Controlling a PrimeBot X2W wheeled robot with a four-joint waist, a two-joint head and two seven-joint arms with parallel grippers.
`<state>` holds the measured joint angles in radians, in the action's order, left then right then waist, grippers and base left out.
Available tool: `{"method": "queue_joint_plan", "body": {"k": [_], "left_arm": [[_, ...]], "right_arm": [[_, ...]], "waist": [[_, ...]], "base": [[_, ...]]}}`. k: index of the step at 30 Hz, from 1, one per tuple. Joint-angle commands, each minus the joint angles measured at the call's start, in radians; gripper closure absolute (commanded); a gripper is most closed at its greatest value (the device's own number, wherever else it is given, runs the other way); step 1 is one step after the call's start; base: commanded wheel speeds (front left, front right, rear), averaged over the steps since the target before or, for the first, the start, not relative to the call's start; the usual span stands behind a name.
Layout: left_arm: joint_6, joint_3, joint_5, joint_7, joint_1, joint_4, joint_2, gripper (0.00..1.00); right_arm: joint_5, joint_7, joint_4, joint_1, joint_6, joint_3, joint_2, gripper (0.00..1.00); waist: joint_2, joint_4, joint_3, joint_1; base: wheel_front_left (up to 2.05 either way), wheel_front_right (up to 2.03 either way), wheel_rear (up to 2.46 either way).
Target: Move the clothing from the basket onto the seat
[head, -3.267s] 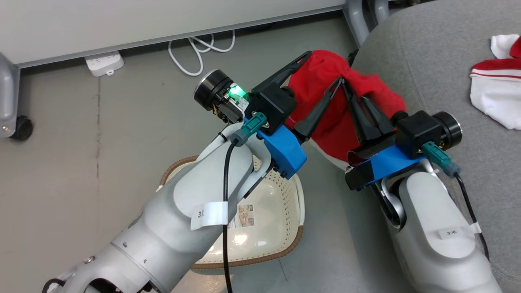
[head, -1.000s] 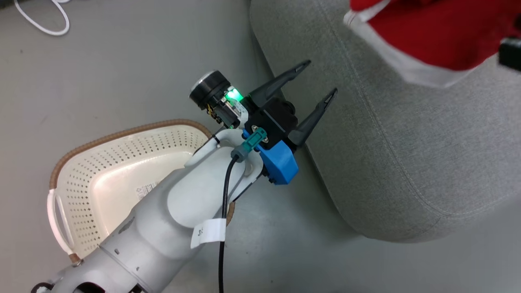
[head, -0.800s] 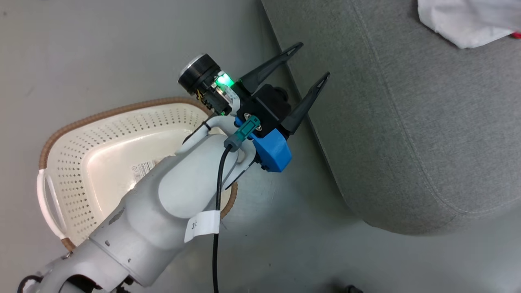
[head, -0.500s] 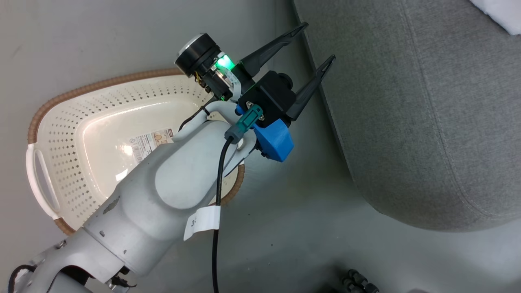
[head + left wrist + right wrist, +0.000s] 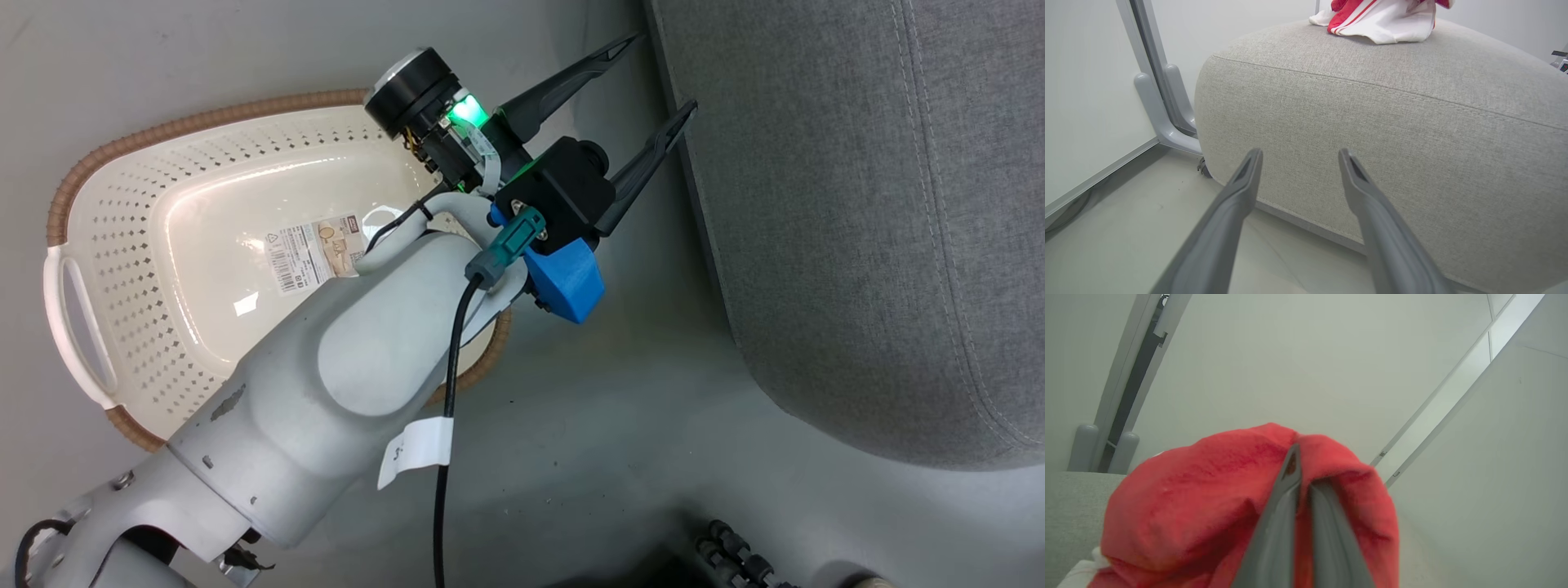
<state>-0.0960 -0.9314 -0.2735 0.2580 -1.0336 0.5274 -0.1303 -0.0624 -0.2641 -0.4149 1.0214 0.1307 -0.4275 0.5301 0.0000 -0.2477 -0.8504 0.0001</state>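
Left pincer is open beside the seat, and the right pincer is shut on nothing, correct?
Not quite: the right pincer is shut on a red garment, as the right wrist view shows. The left pincer is open beside the seat.

Two garments (image 5: 1380,20) (image 5: 1188,498), one basket (image 5: 122,245), one seat (image 5: 857,204), two tools (image 5: 661,72) (image 5: 1304,469).

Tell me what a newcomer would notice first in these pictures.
A bright red garment bunched around the right gripper's shut fingers, in the right wrist view. Then the cream laundry basket in the head view, its visible inside free of clothes, and a red-and-white garment lying on the grey seat.
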Motion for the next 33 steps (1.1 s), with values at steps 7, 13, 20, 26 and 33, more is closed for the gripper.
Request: {"method": "queue_joint_plan", "body": {"k": [7,13,20,26,33], "left_arm": [[0.008,-0.005,-0.006,0.001,-0.010,-0.007,-0.014,0.00],[0.015,-0.009,-0.009,-0.007,-0.013,-0.012,-0.022,0.00],[0.020,-0.011,-0.021,0.000,0.003,-0.010,-0.018,0.00],[0.027,-0.001,-0.037,0.006,0.037,-0.006,-0.007,0.00],[0.044,0.048,-0.059,0.008,0.107,-0.033,0.003,0.00]], "right_arm": [[-0.012,0.000,-0.041,-0.077,0.000,-0.015,-0.085,1.00],[-0.004,0.000,-0.053,-0.109,0.000,-0.022,-0.130,1.00],[0.025,0.000,0.001,-0.165,0.000,-0.049,-0.163,0.00],[0.042,0.000,0.085,-0.285,0.000,-0.049,-0.204,0.00],[0.071,0.000,0.172,-0.403,0.000,-0.007,-0.241,0.00]], "waist": [[0.0000,0.006,-0.003,-0.0001],[0.0000,0.006,-0.005,-0.0001],[0.0000,0.004,0.036,-0.0001],[0.0000,0.005,0.111,-0.0001],[0.0000,0.026,0.224,-0.0001]], "base": [[0.00,0.00,0.00],[0.00,0.00,0.00],[0.00,0.00,0.00],[0.00,0.00,0.00],[0.00,0.00,0.00]]}}
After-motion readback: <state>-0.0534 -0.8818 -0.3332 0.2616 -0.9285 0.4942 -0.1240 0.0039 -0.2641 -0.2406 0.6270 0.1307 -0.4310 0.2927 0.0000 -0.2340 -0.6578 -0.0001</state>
